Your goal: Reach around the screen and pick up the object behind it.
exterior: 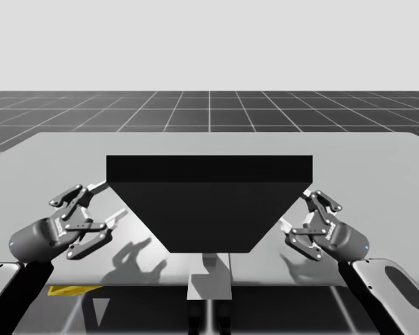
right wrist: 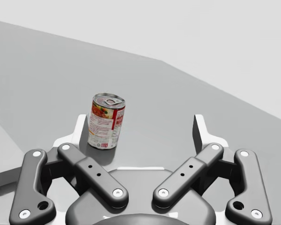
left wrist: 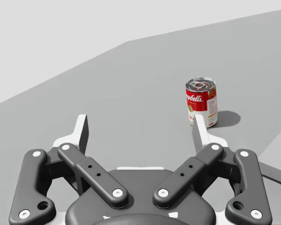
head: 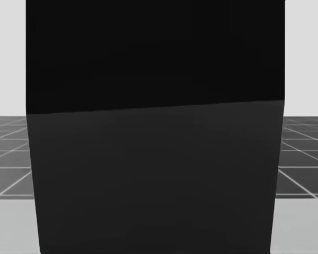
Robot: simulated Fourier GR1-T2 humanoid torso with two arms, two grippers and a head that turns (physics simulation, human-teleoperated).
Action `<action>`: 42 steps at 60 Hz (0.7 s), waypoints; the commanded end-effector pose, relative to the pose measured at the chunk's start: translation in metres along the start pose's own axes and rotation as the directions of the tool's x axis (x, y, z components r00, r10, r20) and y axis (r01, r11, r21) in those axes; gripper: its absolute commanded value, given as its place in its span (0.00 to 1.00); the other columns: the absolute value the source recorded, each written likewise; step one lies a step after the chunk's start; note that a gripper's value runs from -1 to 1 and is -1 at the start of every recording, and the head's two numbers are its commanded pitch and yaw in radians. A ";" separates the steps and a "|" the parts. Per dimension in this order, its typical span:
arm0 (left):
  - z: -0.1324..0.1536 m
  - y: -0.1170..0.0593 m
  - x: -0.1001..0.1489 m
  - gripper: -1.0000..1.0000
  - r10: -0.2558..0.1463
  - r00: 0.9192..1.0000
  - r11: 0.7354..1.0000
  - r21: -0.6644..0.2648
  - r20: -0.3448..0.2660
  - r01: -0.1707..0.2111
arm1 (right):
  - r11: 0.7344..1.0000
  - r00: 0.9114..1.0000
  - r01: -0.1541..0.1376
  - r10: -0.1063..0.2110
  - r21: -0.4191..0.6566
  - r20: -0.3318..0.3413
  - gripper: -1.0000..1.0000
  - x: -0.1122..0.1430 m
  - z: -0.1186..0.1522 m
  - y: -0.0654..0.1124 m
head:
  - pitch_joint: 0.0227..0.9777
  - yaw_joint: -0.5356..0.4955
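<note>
My left pincer [exterior: 106, 204] and my right pincer [exterior: 297, 209] hover low over the desk [exterior: 56, 160], one at each side edge of the dark screen [exterior: 209, 202], and each has its fingers spread wide with nothing between them. I judge this to be the reaching stage: both arms flank the screen, neither is round it, and the grasp is not yet begun. Past the screen stands the task's thing, a small red-and-white can [left wrist: 202, 101], upright on the bare desk behind the panel and hidden from my head view by it. In the left wrist view it stands well ahead of the pincer, out beyond one fingertip. In the right wrist view the can [right wrist: 107, 121] looks nearer, just ahead of one finger and off the pincer's centre line; I cannot tell whether they touch. The next move likely falls to the right arm: shift sideways so the can sits between the fingers, advance, then close. The can has a silver lid with a pull-tab, a smooth round wall, and casts a short shadow.
</note>
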 end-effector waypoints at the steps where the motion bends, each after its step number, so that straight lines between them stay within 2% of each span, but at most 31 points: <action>1: 0.004 -0.004 -0.006 0.00 -0.018 0.999 0.991 -0.131 -0.032 0.014 | 0.992 1.000 0.006 -0.003 0.123 -0.023 0.00 -0.009 0.014 0.016 | 0.18 0.50; 5: 0.001 -0.004 -0.009 0.00 -0.021 0.999 0.986 -0.164 -0.046 0.013 | 0.991 1.000 0.007 -0.003 0.136 -0.030 0.00 -0.013 0.013 0.016 | 0.18 0.50; 13: -0.007 -0.003 -0.012 0.00 -0.028 0.998 0.986 -0.163 -0.059 0.018 | 0.991 1.000 0.013 -0.010 0.130 -0.028 0.00 -0.018 0.006 0.014 | 0.19 0.49; 18: -0.014 0.001 -0.017 0.00 -0.014 0.998 0.987 -0.162 -0.065 0.003 | 0.991 1.000 0.013 -0.010 0.131 -0.025 0.00 -0.020 0.004 0.014 | 0.19 0.49; 22: -0.026 0.004 -0.025 0.00 -0.015 0.996 0.987 -0.160 -0.090 0.001 | 0.991 1.000 0.017 -0.014 0.133 -0.022 0.00 -0.021 0.004 0.015 | 0.19 0.49; 24: -0.032 0.006 -0.028 0.00 -0.028 0.994 0.988 -0.151 -0.103 0.012 | 0.991 1.000 0.019 -0.016 0.133 -0.024 0.00 -0.022 0.004 0.015 | 0.19 0.49; 27: -0.042 0.007 -0.033 0.00 -0.016 0.993 0.987 -0.162 -0.114 -0.003 | 0.991 0.999 0.022 -0.019 0.133 -0.025 0.00 -0.025 0.004 0.015 | 0.19 0.50; 31: -0.055 0.009 -0.038 0.00 -0.029 0.991 0.986 -0.164 -0.129 0.008 | 0.991 0.999 0.032 -0.029 0.132 -0.028 0.00 -0.028 0.004 0.014 | 0.19 0.50; 40: -0.079 0.011 -0.043 0.00 -0.026 0.989 0.984 -0.177 -0.149 -0.001 | 0.990 0.999 0.037 -0.034 0.137 -0.024 0.00 -0.032 0.001 0.013 | 0.19 0.50; 42: -0.087 0.010 -0.045 0.00 -0.036 0.987 0.984 -0.178 -0.156 0.008 | 0.989 0.999 0.039 -0.036 0.142 -0.022 0.00 -0.032 -0.001 0.013 | 0.19 0.50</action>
